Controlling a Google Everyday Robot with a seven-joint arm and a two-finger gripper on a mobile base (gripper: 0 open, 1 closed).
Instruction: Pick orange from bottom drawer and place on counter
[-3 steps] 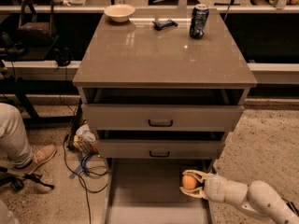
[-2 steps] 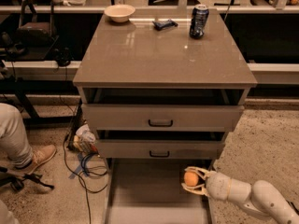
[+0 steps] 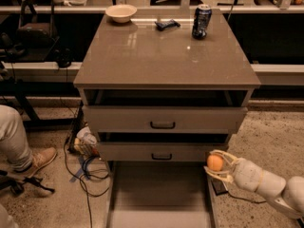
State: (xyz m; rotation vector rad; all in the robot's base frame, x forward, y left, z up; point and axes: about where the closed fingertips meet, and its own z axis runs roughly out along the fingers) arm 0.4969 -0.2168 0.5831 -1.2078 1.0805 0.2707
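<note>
The orange (image 3: 214,163) sits between the two fingers of my gripper (image 3: 217,165), which is shut on it. The gripper holds it above the right side of the open bottom drawer (image 3: 159,194), just below the front of the middle drawer. My arm (image 3: 266,182) reaches in from the lower right. The counter (image 3: 161,51) is the glossy grey-brown top of the cabinet, well above the gripper.
On the counter's far edge stand a cream bowl (image 3: 121,12), a small dark object (image 3: 167,24) and a soda can (image 3: 201,21). Two upper drawers (image 3: 162,119) with black handles stand slightly open. A person's leg and shoe (image 3: 28,151) and cables (image 3: 88,167) lie at the left.
My gripper has risen a little with the orange in it, from low over the drawer's right side toward the middle drawer's front.
</note>
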